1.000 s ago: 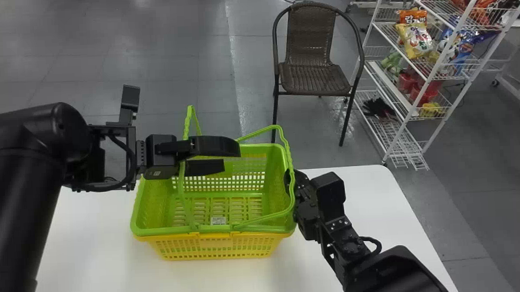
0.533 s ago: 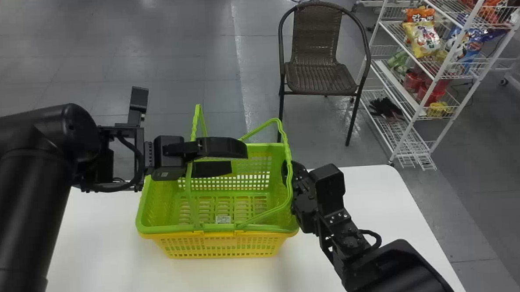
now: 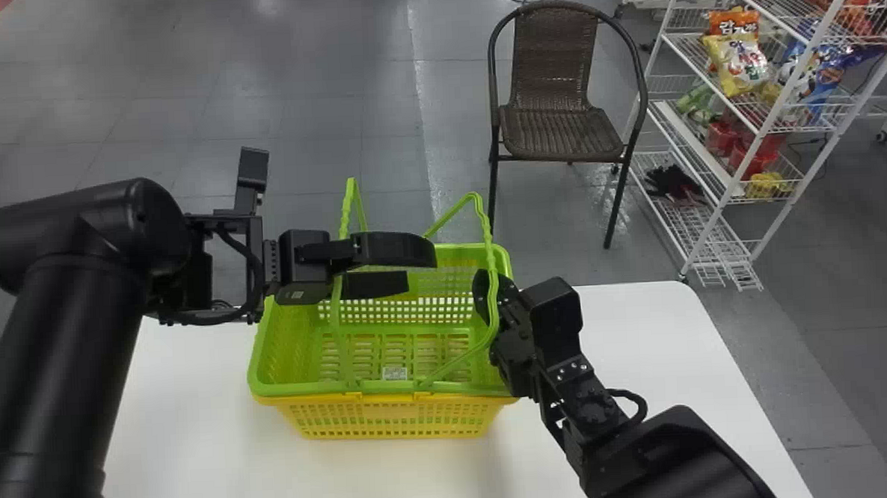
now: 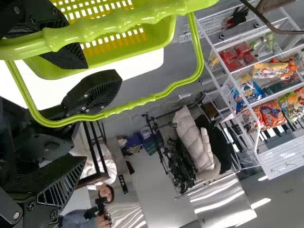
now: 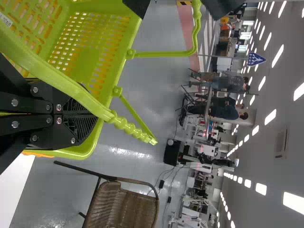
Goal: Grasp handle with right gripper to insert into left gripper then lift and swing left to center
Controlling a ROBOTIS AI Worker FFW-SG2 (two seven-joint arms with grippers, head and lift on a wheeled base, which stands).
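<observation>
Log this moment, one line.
left gripper: open, above baskets | right gripper: shut, at handle | baskets: nested, on table

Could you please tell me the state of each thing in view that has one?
Left gripper: open, jaws apart
Right gripper: shut, jaws together
Left handle: raised
Right handle: raised
Green basket: upright, nested in the yellow one
Yellow basket: upright, on the table
Chair: upright, unoccupied
Rack: standing, stocked
</observation>
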